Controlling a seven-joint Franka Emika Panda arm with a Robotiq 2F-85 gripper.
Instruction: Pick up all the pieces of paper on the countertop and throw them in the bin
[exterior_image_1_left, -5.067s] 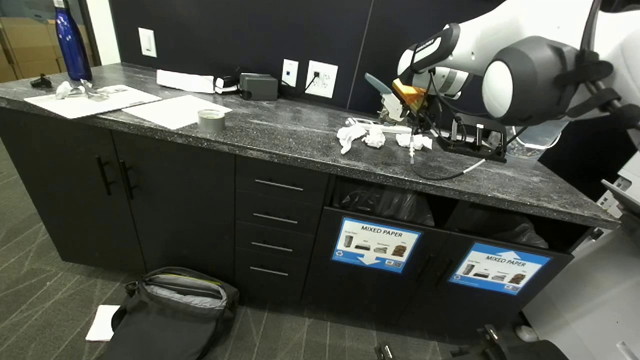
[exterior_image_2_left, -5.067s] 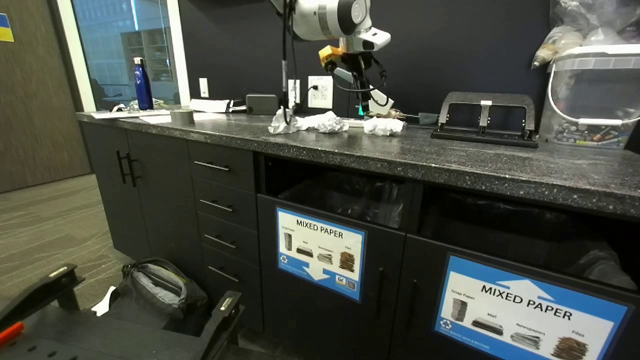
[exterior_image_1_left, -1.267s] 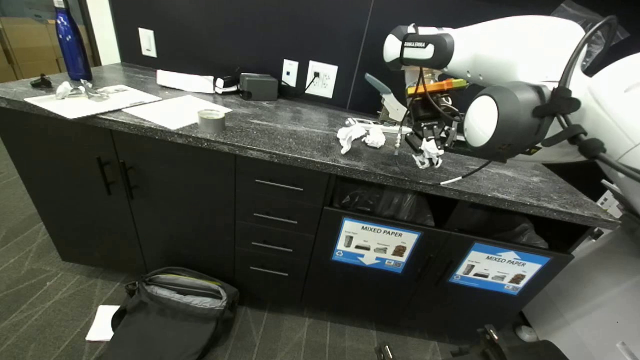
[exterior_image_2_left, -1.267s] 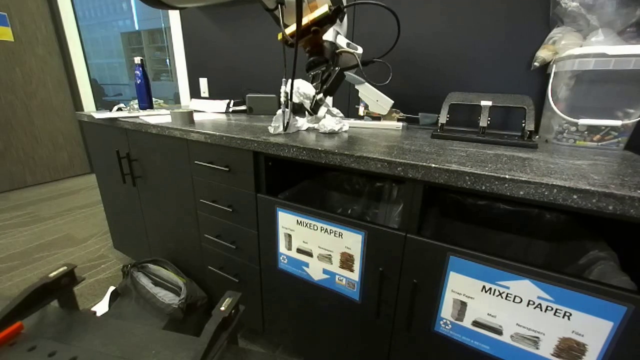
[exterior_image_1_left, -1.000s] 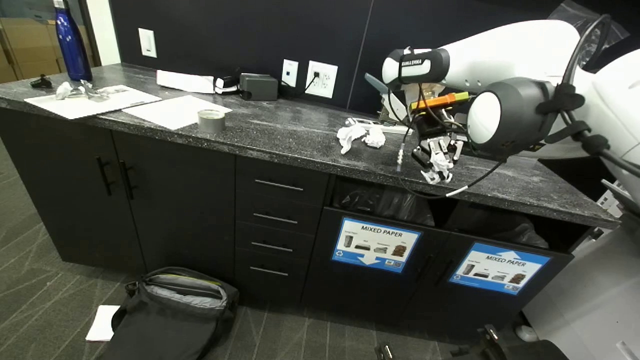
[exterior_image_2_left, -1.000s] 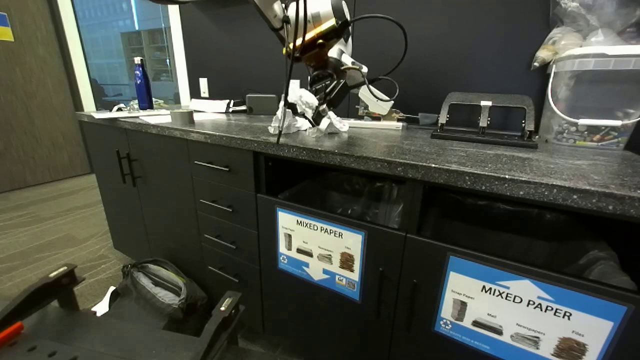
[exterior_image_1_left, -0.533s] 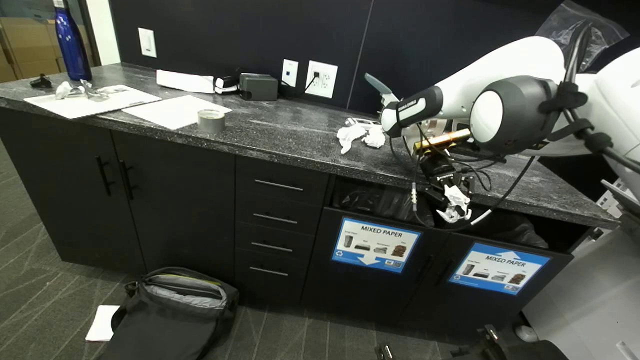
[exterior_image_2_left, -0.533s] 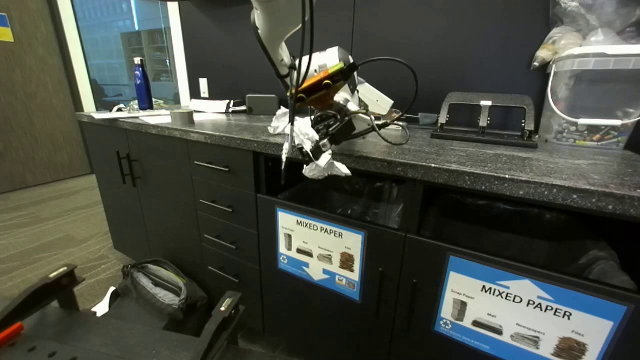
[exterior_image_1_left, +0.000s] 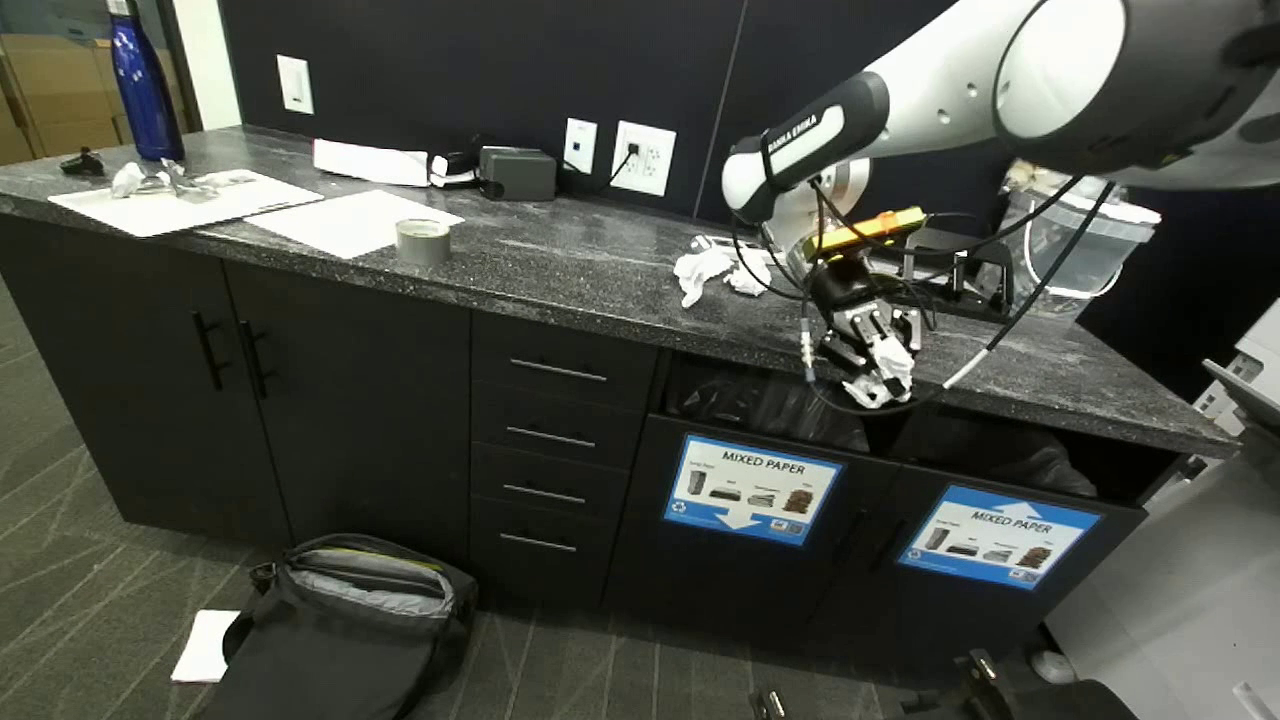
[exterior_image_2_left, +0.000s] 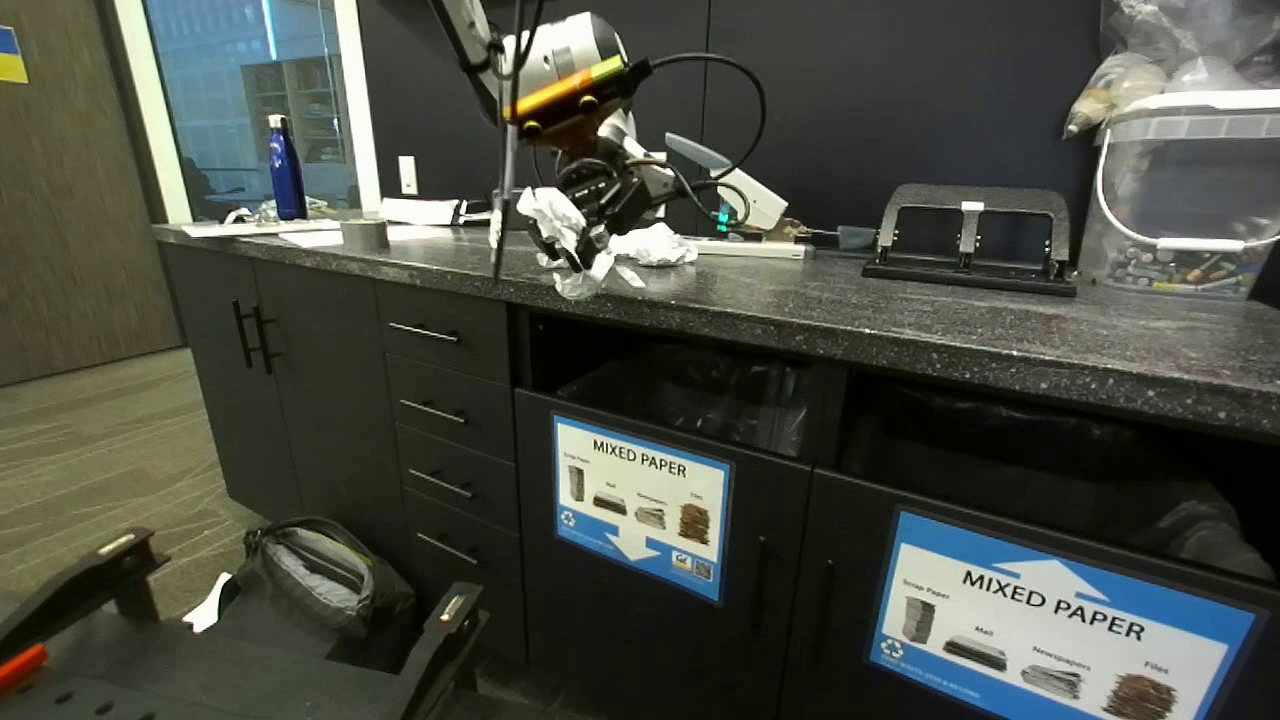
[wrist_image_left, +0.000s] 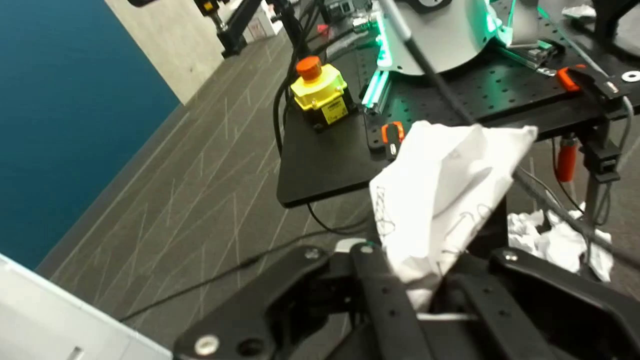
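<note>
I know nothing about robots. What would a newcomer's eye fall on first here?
Probably the white robot arm looming over the dark countertop in both exterior views, its gripper shut on a crumpled white paper. Next, the blue-and-white MIXED PAPER signs on the black bin fronts below. In the wrist view, a yellow box with an orange-red button stands out on a black surface.

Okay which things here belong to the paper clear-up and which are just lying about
Part of the job:
gripper, shut on a crumpled paper wad
more crumpled wads on the countertop
two MIXED PAPER bins; which one is meant is unclear

Just lying about:
blue bottle
grey tape roll
three-hole punch
clear bucket
open dark bag
</note>
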